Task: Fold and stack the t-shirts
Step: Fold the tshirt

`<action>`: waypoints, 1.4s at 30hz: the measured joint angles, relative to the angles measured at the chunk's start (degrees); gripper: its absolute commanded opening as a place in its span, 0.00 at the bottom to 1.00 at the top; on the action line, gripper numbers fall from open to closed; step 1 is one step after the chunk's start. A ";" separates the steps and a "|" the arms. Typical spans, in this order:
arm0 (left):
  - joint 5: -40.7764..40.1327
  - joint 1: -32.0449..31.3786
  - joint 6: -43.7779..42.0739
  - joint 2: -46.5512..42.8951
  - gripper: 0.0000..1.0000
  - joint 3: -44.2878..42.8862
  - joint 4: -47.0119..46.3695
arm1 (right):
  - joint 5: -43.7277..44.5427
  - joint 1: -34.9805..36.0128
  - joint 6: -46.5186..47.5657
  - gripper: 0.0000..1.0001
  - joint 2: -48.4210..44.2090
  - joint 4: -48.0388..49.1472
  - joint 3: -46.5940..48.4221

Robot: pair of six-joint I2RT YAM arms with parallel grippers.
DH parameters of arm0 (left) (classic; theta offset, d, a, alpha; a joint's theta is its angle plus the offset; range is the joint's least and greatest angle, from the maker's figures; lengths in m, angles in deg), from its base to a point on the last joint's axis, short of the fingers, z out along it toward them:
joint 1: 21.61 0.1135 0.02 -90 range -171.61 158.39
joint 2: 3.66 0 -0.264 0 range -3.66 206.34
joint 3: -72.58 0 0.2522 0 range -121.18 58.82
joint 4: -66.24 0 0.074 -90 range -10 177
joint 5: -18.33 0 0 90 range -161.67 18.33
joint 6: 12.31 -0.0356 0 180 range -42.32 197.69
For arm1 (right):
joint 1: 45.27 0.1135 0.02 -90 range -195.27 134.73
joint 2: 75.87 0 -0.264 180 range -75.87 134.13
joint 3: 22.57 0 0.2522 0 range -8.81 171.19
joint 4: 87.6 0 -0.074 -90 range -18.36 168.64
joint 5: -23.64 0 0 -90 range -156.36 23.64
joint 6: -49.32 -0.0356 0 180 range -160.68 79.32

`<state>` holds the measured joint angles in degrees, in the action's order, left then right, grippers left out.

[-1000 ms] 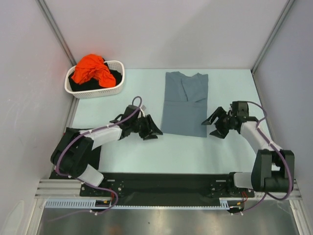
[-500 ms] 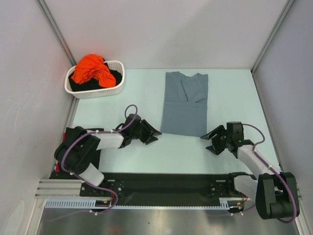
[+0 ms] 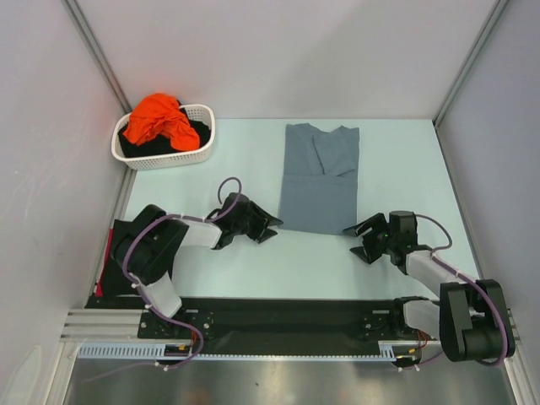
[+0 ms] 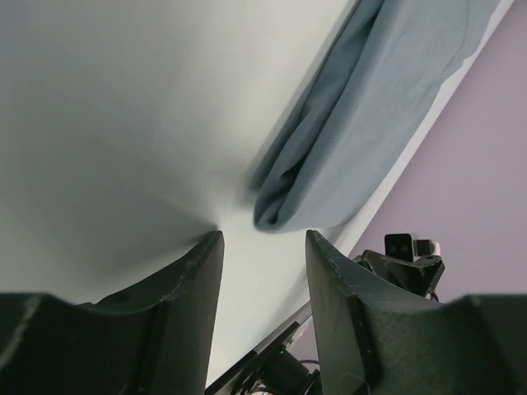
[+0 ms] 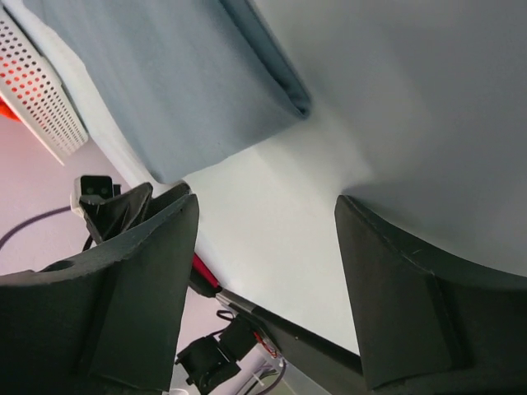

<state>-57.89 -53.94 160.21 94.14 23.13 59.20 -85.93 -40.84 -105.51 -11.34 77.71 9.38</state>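
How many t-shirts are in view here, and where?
3: a grey-blue t-shirt lies folded on the table; an orange t-shirt is bunched in the white basket at far left; black cloth sits under it, possibly more than one shirt hidden there.

Left gripper point(image 3: 270, 229), right gripper point(image 3: 357, 242) (both agape) crouch low.

Grey t-shirt point(image 3: 319, 181), orange t-shirt point(image 3: 156, 120), basket point(image 3: 169, 158): one each.
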 measured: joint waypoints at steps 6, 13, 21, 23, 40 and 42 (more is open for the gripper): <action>-0.33 0.00 -0.02 2.34 0.51 -3.19 0.59 | -1.20 0.04 -0.39 0.77 2.05 3.98 0.00; -0.63 0.00 -0.04 3.04 0.50 -4.63 2.12 | 3.48 0.39 -2.29 0.70 1.01 2.91 0.00; -0.55 0.15 -0.04 3.93 0.47 -5.33 2.05 | 4.50 -0.07 -2.64 0.62 4.74 4.46 1.36; -0.55 0.24 -0.04 4.04 0.45 -5.35 2.08 | 4.46 -0.20 -2.49 0.60 5.70 4.55 1.90; 0.13 0.42 0.00 5.62 0.34 -6.08 1.55 | 2.40 -2.36 -1.11 0.47 10.93 8.11 3.26; 0.17 0.44 0.00 5.73 0.33 -6.10 1.57 | 2.34 -2.43 -1.05 0.46 11.17 8.22 3.26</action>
<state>-57.71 -53.51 160.21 99.87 17.04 60.78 -83.59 -43.27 -106.56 -0.17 85.93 12.64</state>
